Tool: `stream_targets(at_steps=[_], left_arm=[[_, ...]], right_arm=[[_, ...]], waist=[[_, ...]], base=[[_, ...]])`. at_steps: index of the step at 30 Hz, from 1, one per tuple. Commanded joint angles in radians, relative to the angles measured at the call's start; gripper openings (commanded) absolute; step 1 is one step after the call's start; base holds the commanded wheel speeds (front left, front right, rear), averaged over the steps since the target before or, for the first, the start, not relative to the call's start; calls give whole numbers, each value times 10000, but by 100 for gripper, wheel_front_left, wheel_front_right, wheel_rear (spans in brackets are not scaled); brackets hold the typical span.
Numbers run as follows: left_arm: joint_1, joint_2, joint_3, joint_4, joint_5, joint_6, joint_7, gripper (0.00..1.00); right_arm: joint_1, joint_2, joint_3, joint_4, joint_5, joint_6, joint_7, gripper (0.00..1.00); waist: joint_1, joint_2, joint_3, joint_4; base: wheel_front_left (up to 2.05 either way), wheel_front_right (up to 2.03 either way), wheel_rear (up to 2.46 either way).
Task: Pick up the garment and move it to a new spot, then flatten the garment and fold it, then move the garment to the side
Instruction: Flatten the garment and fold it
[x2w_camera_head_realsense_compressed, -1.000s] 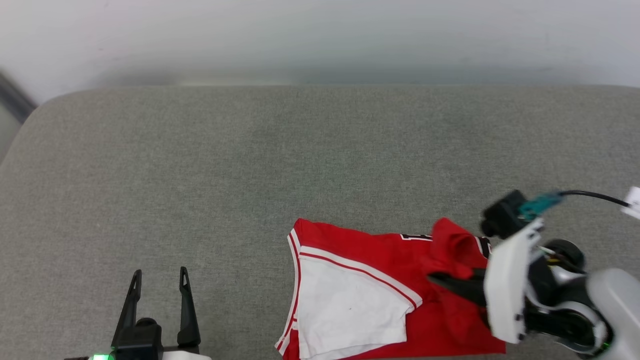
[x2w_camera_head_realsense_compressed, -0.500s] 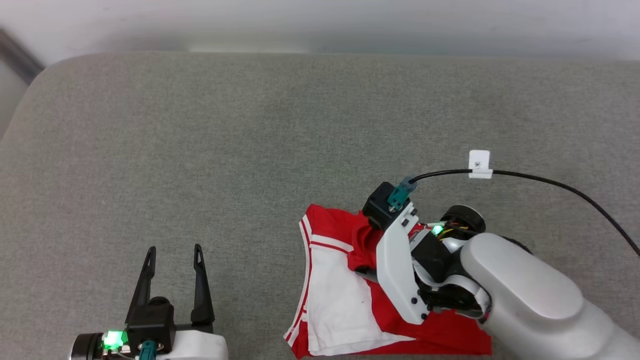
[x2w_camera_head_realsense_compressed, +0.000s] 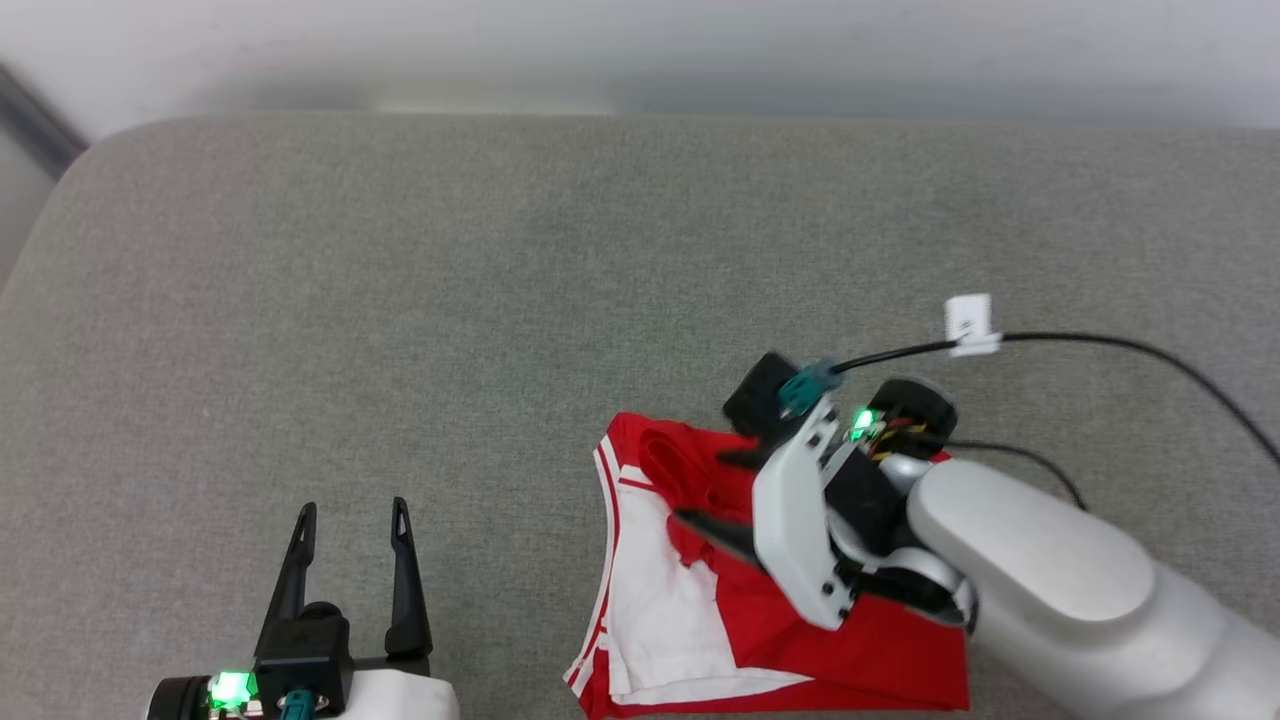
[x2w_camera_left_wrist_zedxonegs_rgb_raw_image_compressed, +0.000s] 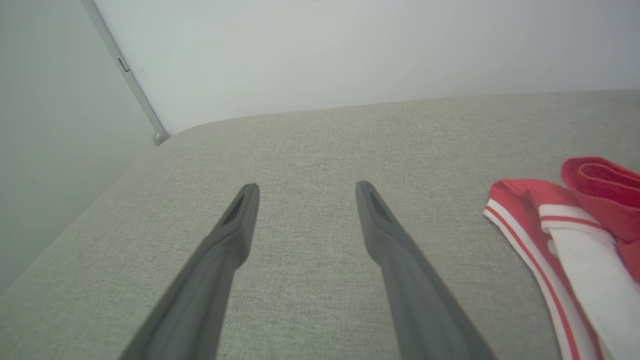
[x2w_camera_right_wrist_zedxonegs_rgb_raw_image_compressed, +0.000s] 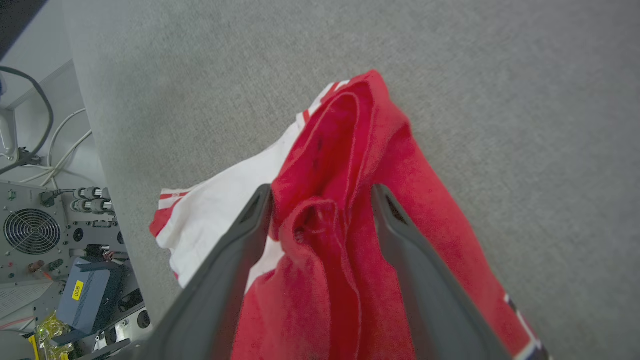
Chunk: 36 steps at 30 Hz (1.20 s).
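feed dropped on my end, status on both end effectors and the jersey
Left end effector open, over bare grey cushion. Right end effector open, astride a raised red fold of the garment. Partly folded, not flat. Nothing in the way.

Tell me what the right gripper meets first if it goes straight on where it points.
The garment: the right gripper has its jaws open astride a raised red fold, so that fold comes first, probably with the grey cushion just beneath. Depth is unclear; it may already touch.
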Motion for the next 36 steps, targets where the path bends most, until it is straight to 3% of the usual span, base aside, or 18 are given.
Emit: stream_targets(at_steps=[1,5,7,11,16,20,25,30,36], left_arm=[[40,-39,35,-67,21,20,-21,100],[194,-68,88,-203,0,65,-21,100],[293,-76,87,-238,-18,49,-21,100],[358,-101,109,-295,-28,33,-21,100],[558,-125,140,-379,-50,41,-21,100],[660,-136,177,-411,-71,19,-21,100],[819,-146,215,-430,-73,-22,-21,100],[1046,-161,218,-422,-57,-31,-21,100],[1297,-176,218,-465,-51,-94,-21,100]], right_arm=[[-112,-129,-79,-106,-78,-8,-226,100],[-249,-721,-837,-457,-885,-8,-2125,100],[17,-849,-1689,-199,-1441,-10,-3234,100],[950,-497,-3833,508,-2634,-7,-5375,100],[2170,-91,-6374,1009,-4604,-8,-6996,100],[3366,470,-8405,541,-5801,-8,-7322,100],[5108,1432,-10156,-1090,-6751,-8,-7351,100],[6744,2283,-10958,-2266,-7157,-8,-7352,100],[8343,2794,-11133,-3018,-7241,-8,-7354,100]], waist=[[-1,0,-171,-111],[-1,0,-486,-307],[-1,0,-620,-397],[-1,0,-834,-546],[-1,0,-1057,-682],[-1,0,-1218,-747],[-1,0,-1433,-818],[-1,0,-1725,-828],[-1,0,-1980,-793]], base=[[0,0,0],[0,0,0],[0,0,0],[0,0,0],[0,0,0],[0,0,0],[0,0,0],[0,0,0],[0,0,0]])
